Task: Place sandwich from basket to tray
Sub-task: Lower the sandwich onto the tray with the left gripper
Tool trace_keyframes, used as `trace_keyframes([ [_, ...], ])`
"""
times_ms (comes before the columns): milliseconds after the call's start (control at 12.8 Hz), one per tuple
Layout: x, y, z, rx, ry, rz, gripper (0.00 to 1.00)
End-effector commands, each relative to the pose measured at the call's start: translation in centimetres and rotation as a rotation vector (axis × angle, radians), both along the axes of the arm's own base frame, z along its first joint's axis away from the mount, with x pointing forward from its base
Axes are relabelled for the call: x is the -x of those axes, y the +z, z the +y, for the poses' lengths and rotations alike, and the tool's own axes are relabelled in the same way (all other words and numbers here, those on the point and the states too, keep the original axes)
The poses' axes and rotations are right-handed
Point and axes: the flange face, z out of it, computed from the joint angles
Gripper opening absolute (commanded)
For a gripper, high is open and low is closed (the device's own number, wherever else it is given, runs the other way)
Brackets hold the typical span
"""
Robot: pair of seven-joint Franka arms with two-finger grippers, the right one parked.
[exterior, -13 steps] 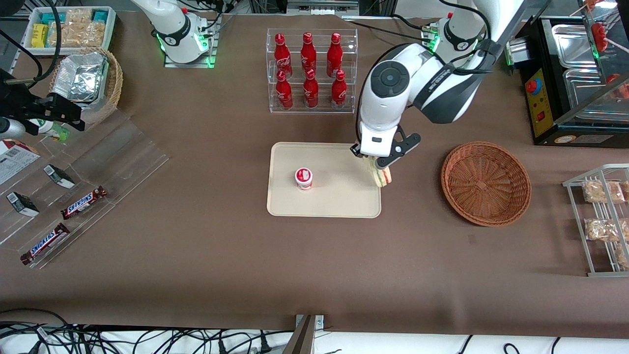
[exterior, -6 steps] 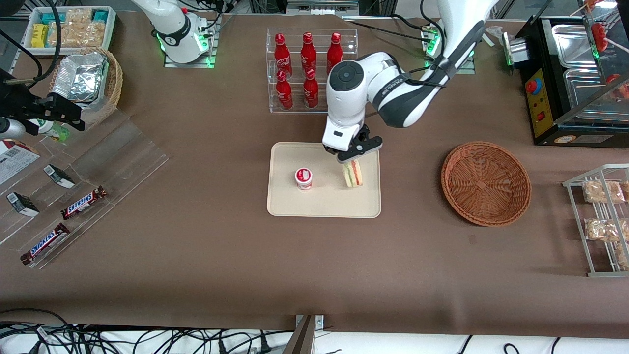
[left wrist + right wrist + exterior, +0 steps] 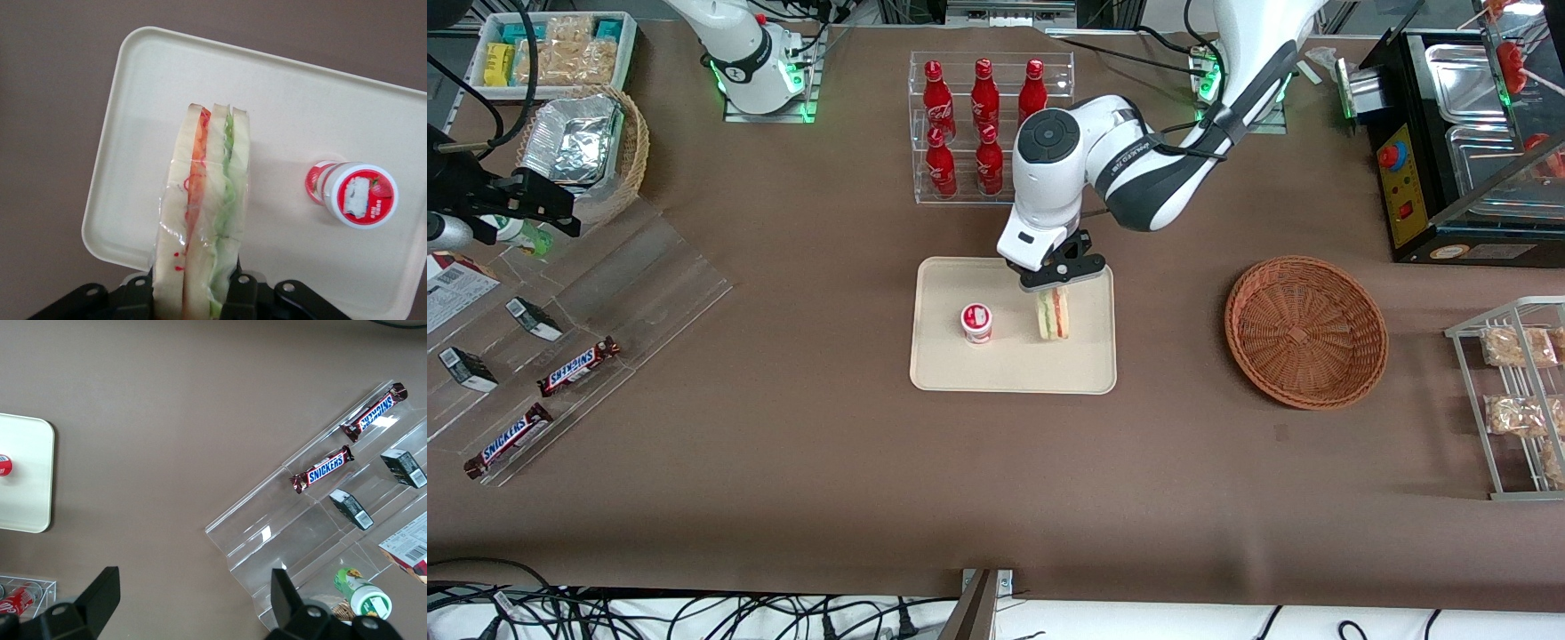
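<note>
Gripper (image 3: 1055, 281) clenched on sandwich (image 3: 1052, 315), poised over tray (image 3: 1014, 369) near its rim toward the working arm's end; beside cup (image 3: 976, 322), bare tray between them; basket (image 3: 1305, 331) well apart

We see the gripper (image 3: 193, 297) cut off at the picture's edge, its fingers hiding the sandwich's (image 3: 203, 220) gripped end.

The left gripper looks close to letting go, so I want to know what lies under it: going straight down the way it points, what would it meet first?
Probably the tray. The left gripper, shut on the sandwich, points down over it beside the cup; the remaining height is unclear.
</note>
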Motion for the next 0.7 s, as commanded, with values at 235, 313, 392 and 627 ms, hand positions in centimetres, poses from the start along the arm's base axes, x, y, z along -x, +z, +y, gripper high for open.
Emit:
trace_keyframes([
  [235,-1.3,-4.7,0.1,-0.005,-0.085,-0.019,0.36],
  [313,-1.4,-4.7,0.2,-0.008,-0.086,-0.020,0.36],
  [392,-1.6,-4.8,0.5,-0.010,-0.086,-0.022,0.36],
  [627,-1.6,-6.3,0.9,-0.026,-0.116,-0.009,0.36],
])
